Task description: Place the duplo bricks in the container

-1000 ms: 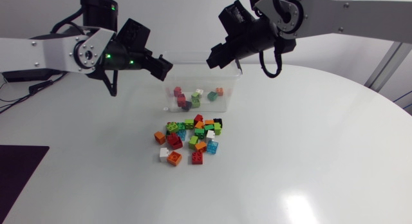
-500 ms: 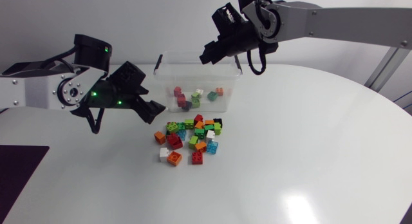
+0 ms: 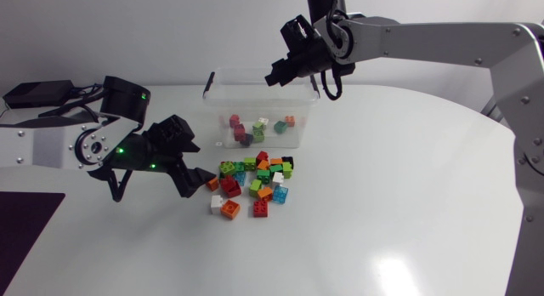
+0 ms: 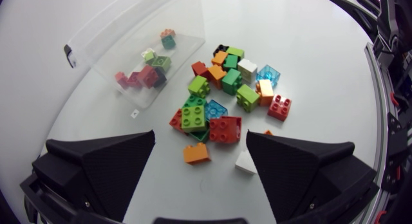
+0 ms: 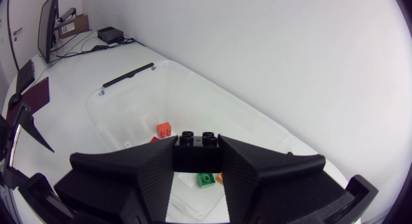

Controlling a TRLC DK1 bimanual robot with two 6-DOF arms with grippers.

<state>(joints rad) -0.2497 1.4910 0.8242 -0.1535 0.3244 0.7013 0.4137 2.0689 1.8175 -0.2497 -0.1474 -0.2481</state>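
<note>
Right claw [image 5: 198,149] is clenching a black brick [image 5: 198,140] and hanging directly over the container [image 5: 129,102], so the drop looks straight down. Left claw [image 4: 201,139] is gaping wide, w/ the loose brick pile [image 4: 225,89] lying just ahead on the tabletop [image 4: 309,50], orange brick [image 4: 195,153] nearest.

The container [image 3: 219,100] stands toward the far side of the table [image 3: 408,202], with a few bricks [image 3: 255,128] inside it near its front wall. The loose pile [image 3: 253,184] lies at the container's 6 o'clock, just beside it. The left gripper [image 3: 201,182] sits at the pile's 9 o'clock. The right gripper [image 3: 278,73] hangs over the container's far rim, at about 1 o'clock, with one brick [image 5: 197,141] seemingly pinched between its fingers.
</note>
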